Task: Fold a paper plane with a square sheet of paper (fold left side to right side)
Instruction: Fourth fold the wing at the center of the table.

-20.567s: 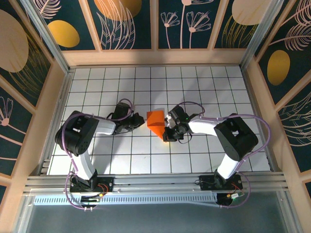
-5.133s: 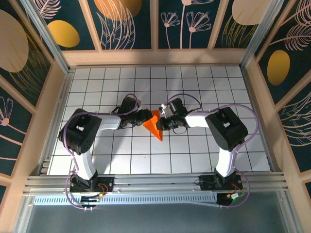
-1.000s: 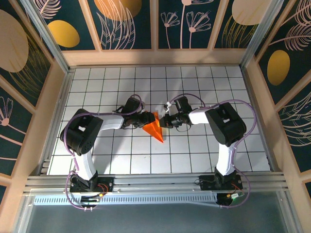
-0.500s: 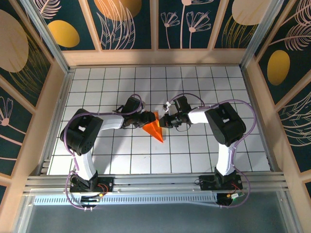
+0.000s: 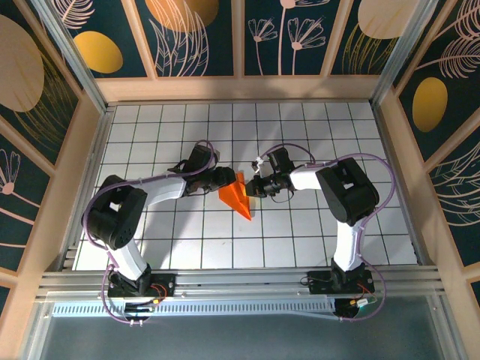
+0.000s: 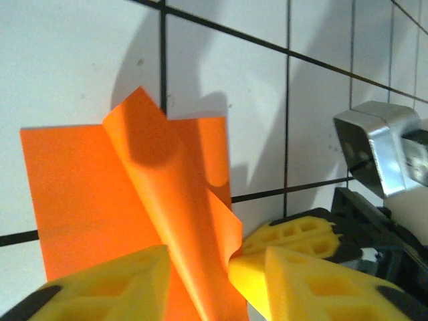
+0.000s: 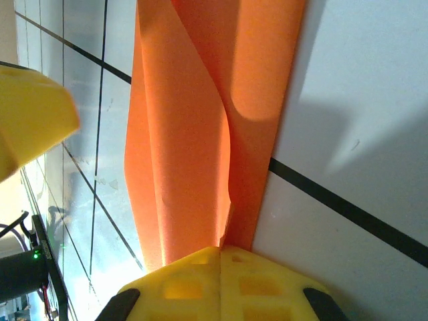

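Near the middle of the gridded tabletop (image 5: 315, 232) lies the orange paper (image 5: 237, 196), folded into a wedge whose point aims toward the arm bases. On the paper's left side, the left gripper (image 5: 225, 181) reaches in low over its far corner. On the paper's right side, the right gripper (image 5: 253, 187) meets its far right edge, so the two arms face each other across the paper.

From the left wrist, the paper (image 6: 87, 194) lies flat on the tiles with one flap curling upward. That flap stands below the left gripper (image 6: 199, 274), whose jaws are spread above the paper and not pressing it.

From the right wrist, the paper (image 7: 187, 134) shows a raised lengthwise fold. The right gripper (image 7: 221, 257) has its jaws pressed together, pinching the paper's near end where the fold runs into the seam between them.
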Motion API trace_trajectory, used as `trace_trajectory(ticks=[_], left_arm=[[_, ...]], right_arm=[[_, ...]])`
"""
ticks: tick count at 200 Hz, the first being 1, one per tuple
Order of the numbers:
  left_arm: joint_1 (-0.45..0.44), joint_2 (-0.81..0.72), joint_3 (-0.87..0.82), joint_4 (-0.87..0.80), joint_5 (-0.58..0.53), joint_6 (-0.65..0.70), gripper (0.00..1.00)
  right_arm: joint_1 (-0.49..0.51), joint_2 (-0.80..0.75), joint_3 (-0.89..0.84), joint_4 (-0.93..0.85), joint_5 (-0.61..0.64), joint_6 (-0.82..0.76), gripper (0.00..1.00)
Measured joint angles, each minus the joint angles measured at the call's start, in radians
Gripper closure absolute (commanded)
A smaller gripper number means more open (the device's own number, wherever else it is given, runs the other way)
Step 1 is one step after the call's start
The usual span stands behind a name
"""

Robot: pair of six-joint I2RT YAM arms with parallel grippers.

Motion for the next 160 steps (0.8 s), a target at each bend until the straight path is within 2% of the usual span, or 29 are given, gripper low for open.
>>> trace_trajectory(ticks=[27,48,91,160], left_arm=[[0.0,-0.001,-0.016,0.048,0.055,-0.014,0.84],[-0.003,0.023,-0.018,0.09,0.101,-0.024,0.89],[-0.017,0.121,-0.017,0.135,0.163,-0.033,0.92],[-0.02,0.144,-0.016,0.119,0.138,-0.025,0.93]], right_arm=[[0.002,0.0,0.005,-0.009,0.005,0.001,1.0],[0.002,0.0,0.006,-0.013,0.008,0.003,1.0],[0.005,0.0,0.011,-0.023,0.016,0.003,1.0],[0.008,0.0,0.024,-0.05,0.032,-0.001,1.0]])
